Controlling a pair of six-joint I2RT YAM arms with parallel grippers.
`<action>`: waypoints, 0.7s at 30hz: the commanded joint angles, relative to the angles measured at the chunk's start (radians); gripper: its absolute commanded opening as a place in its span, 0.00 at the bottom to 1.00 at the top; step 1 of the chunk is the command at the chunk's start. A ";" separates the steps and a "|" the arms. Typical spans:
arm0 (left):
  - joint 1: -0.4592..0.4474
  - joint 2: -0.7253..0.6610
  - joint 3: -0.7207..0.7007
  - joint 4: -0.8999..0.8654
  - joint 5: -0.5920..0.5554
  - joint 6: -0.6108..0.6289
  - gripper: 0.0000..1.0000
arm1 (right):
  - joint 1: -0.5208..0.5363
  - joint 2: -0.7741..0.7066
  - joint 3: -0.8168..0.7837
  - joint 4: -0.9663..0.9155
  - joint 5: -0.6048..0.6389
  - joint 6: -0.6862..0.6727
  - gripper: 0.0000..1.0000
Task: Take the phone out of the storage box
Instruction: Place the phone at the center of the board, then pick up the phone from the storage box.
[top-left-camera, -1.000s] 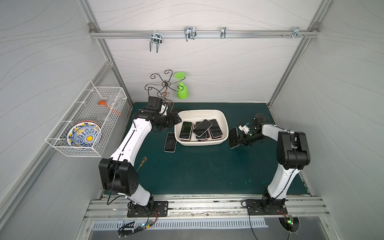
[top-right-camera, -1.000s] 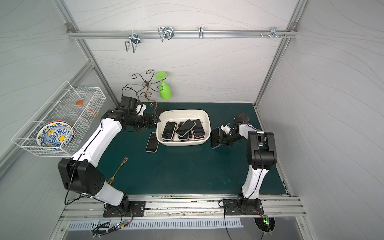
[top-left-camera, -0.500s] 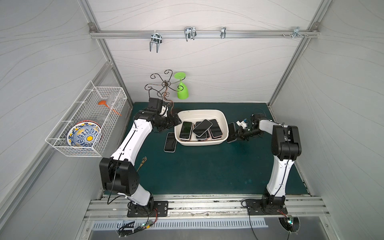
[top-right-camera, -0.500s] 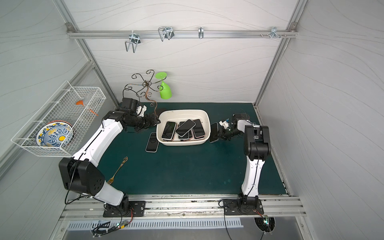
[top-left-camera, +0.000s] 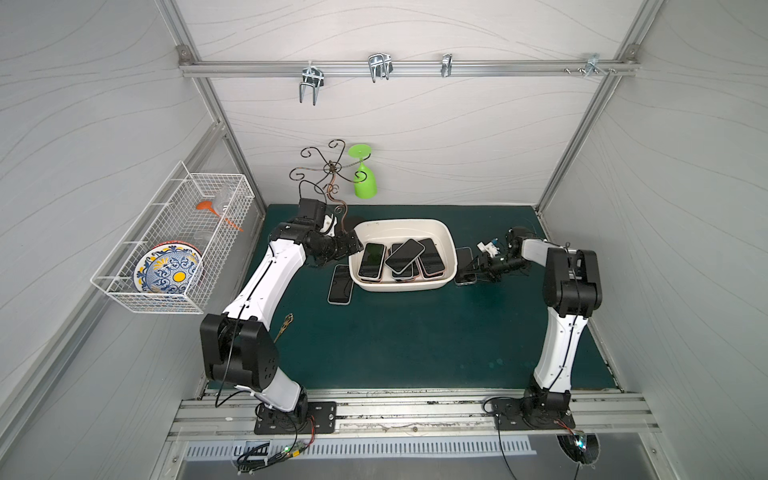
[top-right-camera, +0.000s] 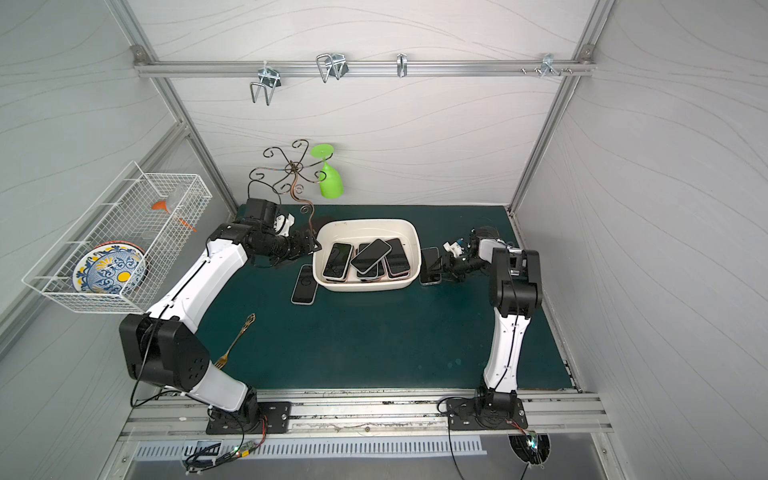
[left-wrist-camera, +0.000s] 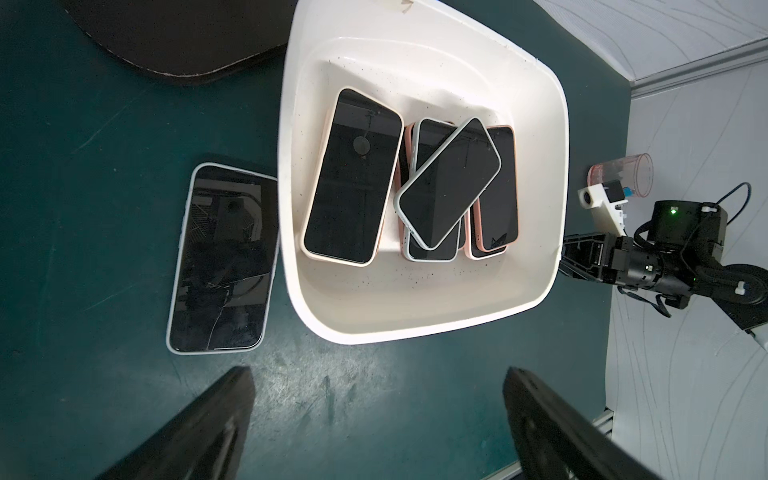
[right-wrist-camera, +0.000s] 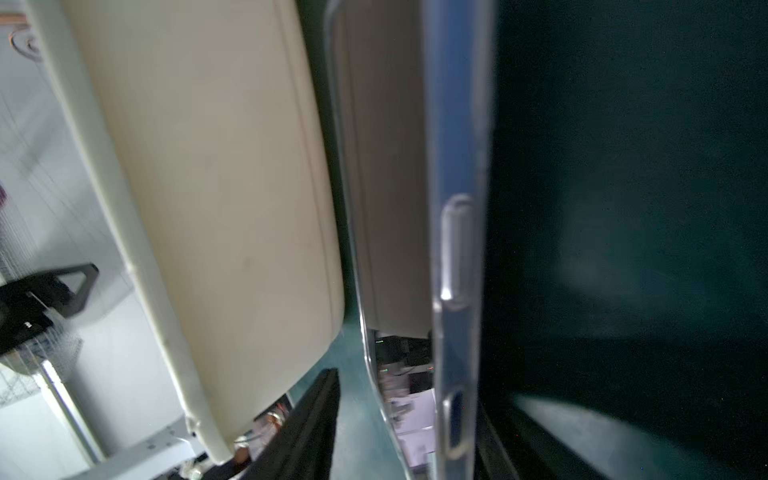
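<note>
Dark green matting covers the desk (top-left-camera: 415, 345) inside a white-walled cell. The right pincer (top-left-camera: 468, 272) reaches in low at the end of the storage box (top-left-camera: 440, 232) nearer the right arm. Its jaws are parted around the long edge of a clear-cased phone (top-left-camera: 464, 259). In the right wrist view one finger (right-wrist-camera: 307, 428) stands clear of the screen, with matting showing in the gap, so nothing is clamped. That phone sits outside the box, just beside its wall; I cannot tell whether it lies quite flat.

The left pincer (left-wrist-camera: 376, 419) hangs at the box's opposite end, over bare matting, its jaws spread wide and empty. Just beside that end a cracked phone (left-wrist-camera: 224, 257) lies on the matting, screen up, apart from the fingers.

Inside the box several phones are piled screen up. The top phone (left-wrist-camera: 451, 183) lies askew across those beneath it. A cream-cased phone (left-wrist-camera: 353, 178) lies toward the left pincer's end.

Behind the box stands a wire stand (top-left-camera: 328, 170) with a green glass (top-left-camera: 365, 183) hanging upside down from one arm. Between the box and the left arm's base a gold fork (top-right-camera: 235, 343) lies on the matting. Well apart from the box, on the wall by the left arm, a wire basket (top-left-camera: 174, 232) holds a patterned plate (top-left-camera: 168, 270). High on the back wall above the box runs a rail (top-left-camera: 498, 68) with metal hooks.
</note>
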 joint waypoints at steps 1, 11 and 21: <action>0.006 -0.008 0.001 0.020 0.006 0.015 0.98 | -0.013 -0.004 -0.008 -0.018 0.086 0.007 0.59; -0.075 -0.010 0.042 0.005 -0.083 0.003 1.00 | -0.075 -0.104 -0.035 -0.027 0.221 0.077 0.98; -0.241 0.148 0.242 -0.064 -0.368 0.119 1.00 | 0.011 -0.407 -0.069 -0.058 0.395 0.126 0.98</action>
